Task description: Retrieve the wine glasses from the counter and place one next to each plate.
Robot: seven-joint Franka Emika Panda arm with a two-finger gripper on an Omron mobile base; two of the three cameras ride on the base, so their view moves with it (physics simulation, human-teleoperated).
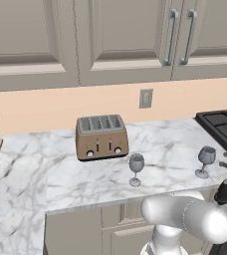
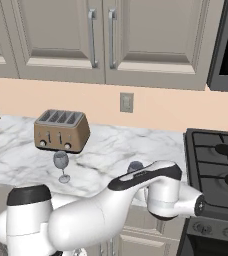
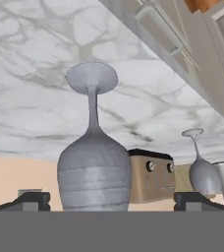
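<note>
Currently two clear grey-tinted stemmed wine glasses (image 1: 136, 169) (image 1: 205, 161) are standing upright and apart on the white grey-veined marble counter (image 1: 85, 172), the nearer sitting just ahead of the spread-wide, empty gripper (image 3: 106, 199) fingertips (image 3: 30, 201); a bronze four-slot toaster (image 1: 101, 136) is standing behind them, with a black gas hob (image 1: 224, 124) flanking the counter.

No legible text, label, brand, number or sign in any view. Toaster (image 1: 101, 137) front carries knobs and levers, no readable markings. Wall outlet plate (image 1: 146, 98) is blank. Stove (image 2: 221, 165) control knobs show no readable figures at this resolution.
</note>
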